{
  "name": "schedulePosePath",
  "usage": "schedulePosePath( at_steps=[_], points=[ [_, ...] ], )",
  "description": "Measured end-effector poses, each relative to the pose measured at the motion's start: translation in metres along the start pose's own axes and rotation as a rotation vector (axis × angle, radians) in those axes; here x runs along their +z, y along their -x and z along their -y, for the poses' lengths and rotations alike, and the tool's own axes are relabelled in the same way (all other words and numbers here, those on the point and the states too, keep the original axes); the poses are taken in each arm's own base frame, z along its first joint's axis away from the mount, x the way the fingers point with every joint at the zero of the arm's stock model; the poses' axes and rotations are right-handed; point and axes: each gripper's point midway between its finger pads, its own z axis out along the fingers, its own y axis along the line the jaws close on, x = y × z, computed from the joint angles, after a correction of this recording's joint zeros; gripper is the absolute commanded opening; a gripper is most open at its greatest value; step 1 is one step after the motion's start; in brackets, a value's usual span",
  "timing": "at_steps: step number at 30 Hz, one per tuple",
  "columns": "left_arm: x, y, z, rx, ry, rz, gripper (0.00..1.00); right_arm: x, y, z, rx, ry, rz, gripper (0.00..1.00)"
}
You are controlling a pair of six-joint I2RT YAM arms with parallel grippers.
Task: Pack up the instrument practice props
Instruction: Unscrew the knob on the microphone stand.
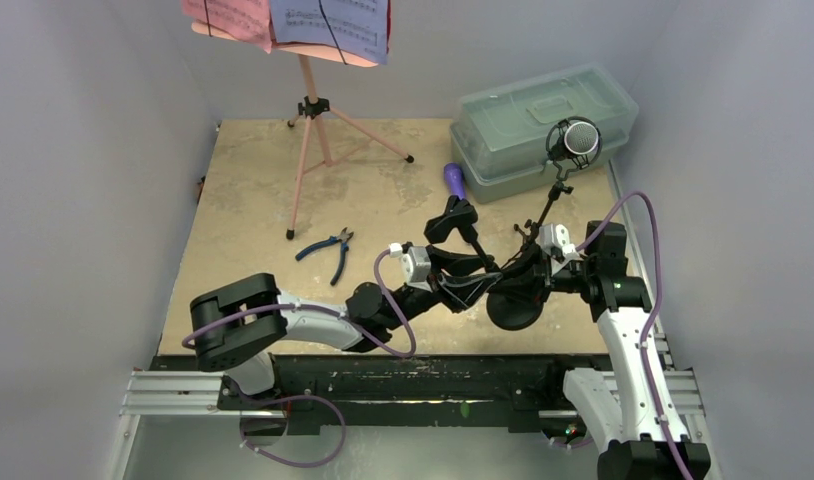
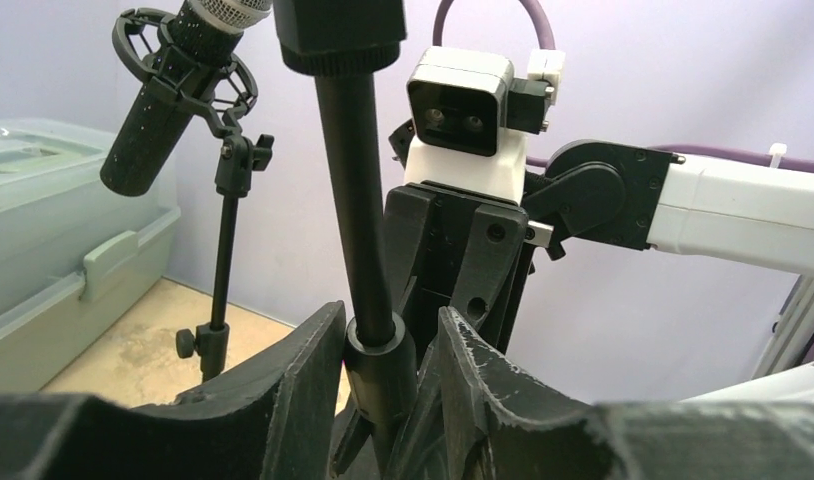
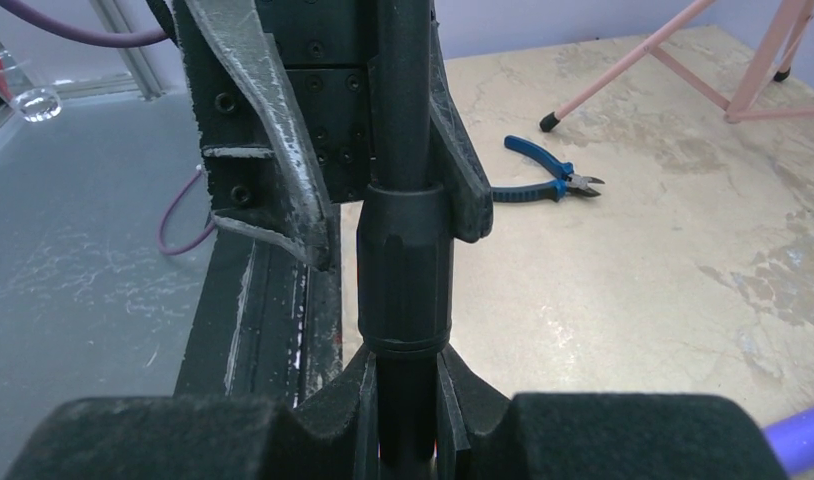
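The thing in hand is a black mic support (image 1: 513,306), a thin pole on a round base. It is held tilted over the near middle of the tabletop (image 1: 253,200), between the two arms. It is likely stiff and bottom-heavy. The smooth tube could turn or slide in a grip, and the weighted base would swing if it were held high. The thicker collar (image 3: 403,270) partway up the pole looks like the best place to take hold, since fingers set against it have a ledge to stop slipping.

The right hand (image 3: 405,380) is pressed together on the pole just below that collar, with both fingers tight against the tube. The left hand (image 2: 388,318) straddles the same pole from the opposite side, facing the right one. One finger lies against the tube, and the right wrist view shows a gap beside the other. It therefore reads as spread around the pole, not clamped on it.

The black silver-headed mic (image 1: 579,140) sits in its cradle on a second support, farther back by the plastic box (image 1: 543,125), well apart from both hands. The purple mic (image 1: 454,180) lies on the tabletop just beyond them.
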Motion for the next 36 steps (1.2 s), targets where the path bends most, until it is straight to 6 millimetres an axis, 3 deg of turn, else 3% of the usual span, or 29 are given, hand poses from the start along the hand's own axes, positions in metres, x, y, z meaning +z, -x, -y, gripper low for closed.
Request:
schedulePosePath(
  at_steps=[13, 15, 18, 29, 36],
  points=[
    [-0.001, -0.013, -0.003, -0.052, 0.012, -0.026, 0.32, 0.0, 0.0, -0.001, 0.0, 0.0, -0.001, 0.0],
    [-0.001, -0.013, -0.003, -0.059, 0.014, -0.026, 0.23, 0.0, 0.0, -0.001, -0.001, 0.0, -0.001, 0.0],
    [-0.001, -0.013, -0.004, -0.067, 0.02, -0.026, 0.0, 0.0, 0.0, -0.001, -0.001, -0.001, -0.001, 0.0],
    [-0.004, -0.018, -0.014, -0.154, 0.138, -0.014, 0.0, -0.002, -0.007, 0.008, 0.005, -0.049, -0.041, 0.0],
    [-0.004, -0.018, -0.025, -0.252, 0.532, 0.053, 0.0, -0.002, -0.009, 0.016, 0.04, -0.097, -0.061, 0.0]
  ],
)
